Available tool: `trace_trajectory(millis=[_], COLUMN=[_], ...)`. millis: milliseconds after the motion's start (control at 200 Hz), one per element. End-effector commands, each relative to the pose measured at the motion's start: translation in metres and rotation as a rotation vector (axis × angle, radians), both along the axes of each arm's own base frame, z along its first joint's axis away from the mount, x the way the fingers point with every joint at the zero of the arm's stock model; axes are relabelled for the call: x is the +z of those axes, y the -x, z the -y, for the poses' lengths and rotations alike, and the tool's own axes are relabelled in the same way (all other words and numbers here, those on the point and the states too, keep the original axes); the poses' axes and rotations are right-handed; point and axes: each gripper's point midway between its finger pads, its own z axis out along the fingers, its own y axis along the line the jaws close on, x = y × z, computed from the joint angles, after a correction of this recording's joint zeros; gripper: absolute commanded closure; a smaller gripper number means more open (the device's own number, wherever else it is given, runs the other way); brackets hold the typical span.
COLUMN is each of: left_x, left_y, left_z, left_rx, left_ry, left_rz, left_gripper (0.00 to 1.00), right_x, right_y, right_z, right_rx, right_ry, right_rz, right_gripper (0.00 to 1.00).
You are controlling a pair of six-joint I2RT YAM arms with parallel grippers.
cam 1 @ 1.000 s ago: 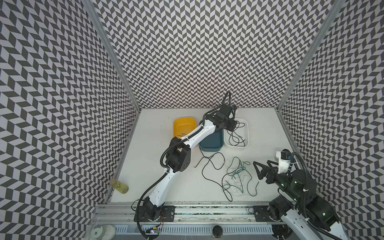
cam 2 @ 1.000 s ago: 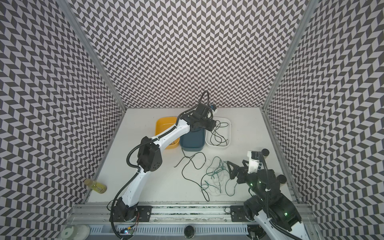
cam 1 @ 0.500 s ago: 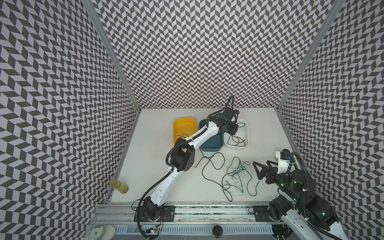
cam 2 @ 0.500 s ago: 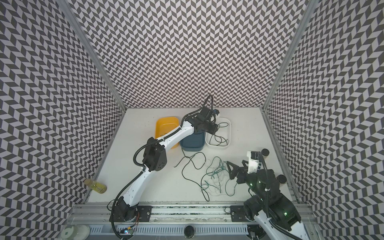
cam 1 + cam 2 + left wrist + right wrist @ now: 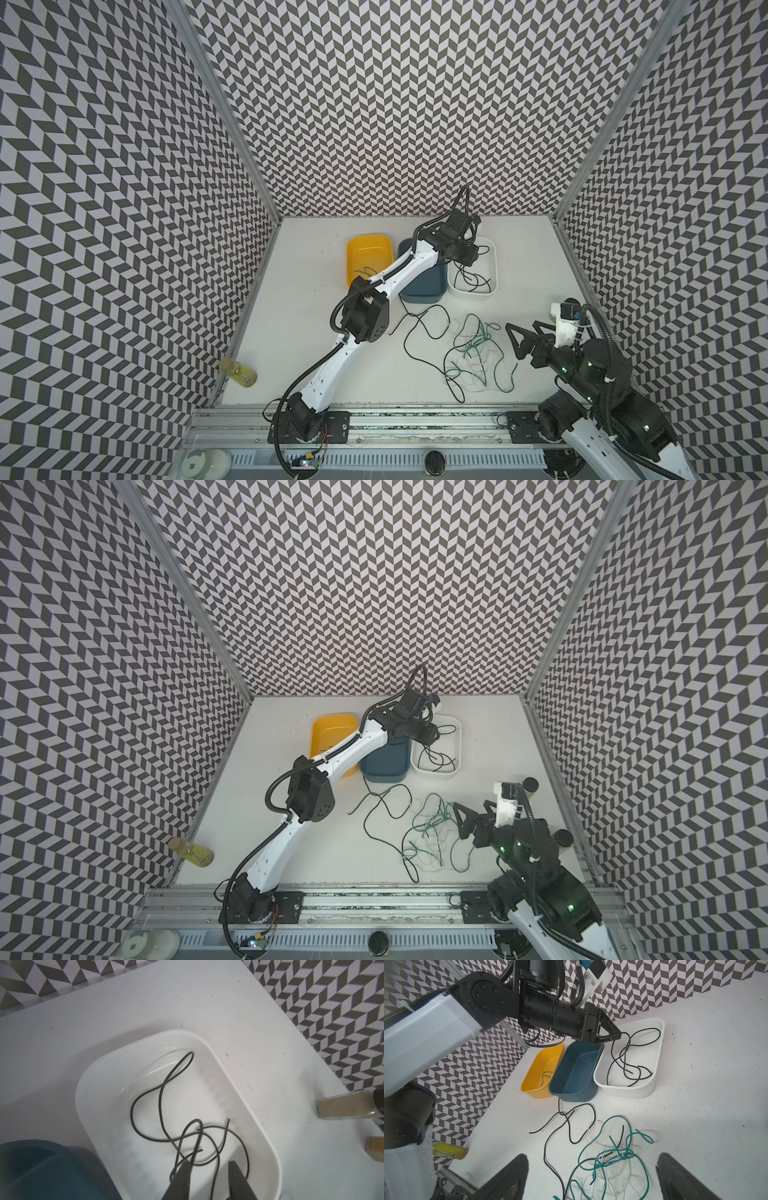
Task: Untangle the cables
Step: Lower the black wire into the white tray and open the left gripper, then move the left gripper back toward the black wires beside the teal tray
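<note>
Left wrist view showed your left tool (image 5: pixel 209 1163) open a little, holding nothing, right above the white tray (image 5: pixel 239 1076). Black cables lay loose in the tray under it. Your right tool (image 5: pixel 591 1156) stood wide open, with the tangled cables (image 5: pixel 618 1155) just in front of it on the desk (image 5: pixel 695 1105).

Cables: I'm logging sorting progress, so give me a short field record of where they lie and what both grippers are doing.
white tray: several black cables inside
yellow tray: one green cable
blue tray: no cable seen
table: green, white and black tangle; loose black cable beside it, running toward the blue tray
left gripper: open over white tray, one black cable against it
right gripper: open wide, empty, near the tangle
</note>
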Motion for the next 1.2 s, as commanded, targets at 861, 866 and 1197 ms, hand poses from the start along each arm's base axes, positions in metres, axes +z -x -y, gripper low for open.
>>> trace_trajectory(millis=[861,866,1197], left_x=[0.163,0.162,0.088], left_y=[0.102,0.103,0.163], left_z=[-0.092,-0.093,-0.18], left_rx=[0.073,0.074,0.211], left_ry=[0.153,0.152,0.027], left_rz=[0.121,0.118,0.072], left_gripper=[0.61,0.61,0.58], right_x=[0.007,0.007,0.004], right_y=[-0.005,-0.005,-0.007], right_z=[-0.007,-0.007,-0.011], right_rx=[0.028,0.029,0.043], right_ry=[-0.011,-0.01,-0.004], right_rz=[0.023,0.023,0.012], right_gripper=[0.03,0.03,0.03])
